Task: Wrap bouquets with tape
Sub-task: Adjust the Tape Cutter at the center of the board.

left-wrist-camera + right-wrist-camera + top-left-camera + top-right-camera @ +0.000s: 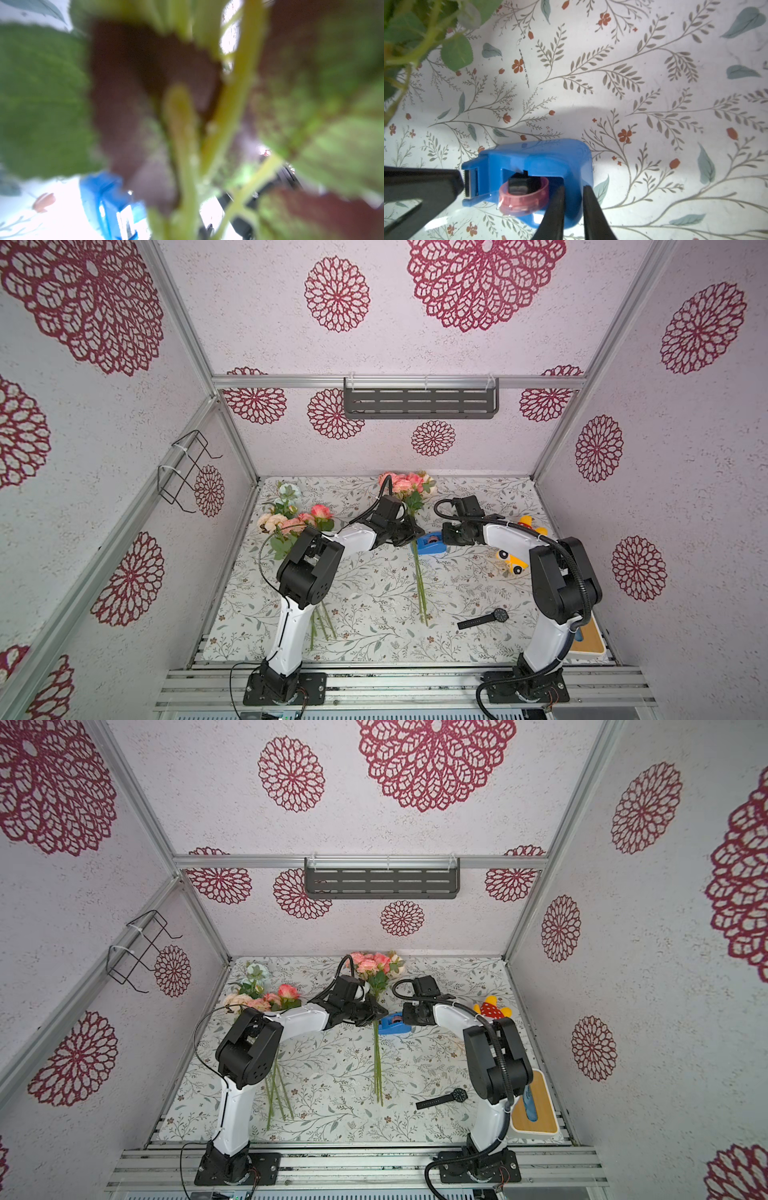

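In both top views the dispenser (430,543) sits mid-tabletop (374,639). The near bouquet (407,489) lies just beside it, and its stems (420,589) run past the cutter end. The far bouquet (291,522) lies well apart from the dispenser, beyond the left arm. The left claw (409,534) is over the near bouquet's stems right by the dispenser, and the right claw (446,537) is at the dispenser's opposite end. Well away from the dispenser, a wall shelf (419,404) and a wire basket (187,472) show nothing inside. In a top view a wood-topped box (544,1094) has something blue poking from its slot. In the left wrist view, blurred leaves (41,104) and stems fill the picture, with the dispenser behind them. The fingertips are hidden, but this claw is pressed together, I judge on those stems. In the right wrist view, the right claw pinches the dispenser's rear wall, one finger (554,212) in the well beside the roll (525,199) and the other outside. The roll sits in that well, and no free tape end shows at the cutter (467,182). The step looks like bringing the stems to the tape. To do it well, press the dispenser flat so it cannot tip, hold the stems bunched, and lay them against the cutter end before any tape is drawn.
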